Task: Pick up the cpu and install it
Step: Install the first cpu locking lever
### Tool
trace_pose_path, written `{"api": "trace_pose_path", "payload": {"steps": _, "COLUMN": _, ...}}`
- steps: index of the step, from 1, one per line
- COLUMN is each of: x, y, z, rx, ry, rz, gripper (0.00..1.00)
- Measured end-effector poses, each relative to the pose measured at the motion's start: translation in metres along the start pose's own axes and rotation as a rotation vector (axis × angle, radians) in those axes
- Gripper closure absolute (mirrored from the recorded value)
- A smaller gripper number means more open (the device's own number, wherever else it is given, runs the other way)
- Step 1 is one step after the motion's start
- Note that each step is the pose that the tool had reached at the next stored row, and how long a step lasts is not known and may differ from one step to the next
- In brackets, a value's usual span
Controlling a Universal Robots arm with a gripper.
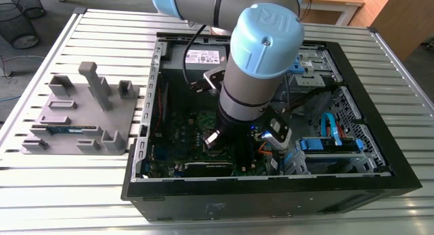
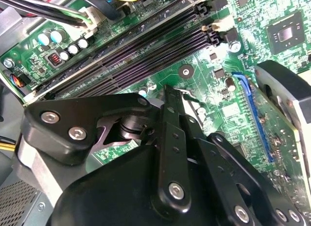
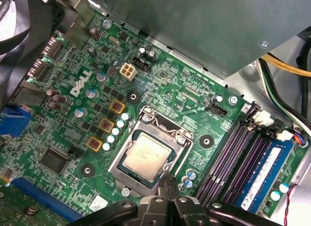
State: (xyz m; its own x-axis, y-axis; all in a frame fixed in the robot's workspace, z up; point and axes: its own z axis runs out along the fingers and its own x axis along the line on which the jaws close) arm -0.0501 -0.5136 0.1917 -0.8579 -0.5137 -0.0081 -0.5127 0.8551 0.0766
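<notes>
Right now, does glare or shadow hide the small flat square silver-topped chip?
In the first wrist view the flat square silver-topped cpu is evenly lit with a soft sheen; in the exterior view the black computer case is dim inside, beneath the grey arm.

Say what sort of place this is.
Probably a robotics lab bench for PC assembly: an open computer case on a slatted metal table, a grey fixture plate beside it, the cpu in its socket.
</notes>
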Motion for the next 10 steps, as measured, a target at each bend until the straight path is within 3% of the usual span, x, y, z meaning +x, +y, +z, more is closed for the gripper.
{"api": "trace_pose_path", "payload": {"steps": 10, "x": -0.0024, "y": -0.0016, "z": 0.0020, "rx": 0.0035, "ry": -0.0009, "rz": 0.000, "gripper": 0.89}}
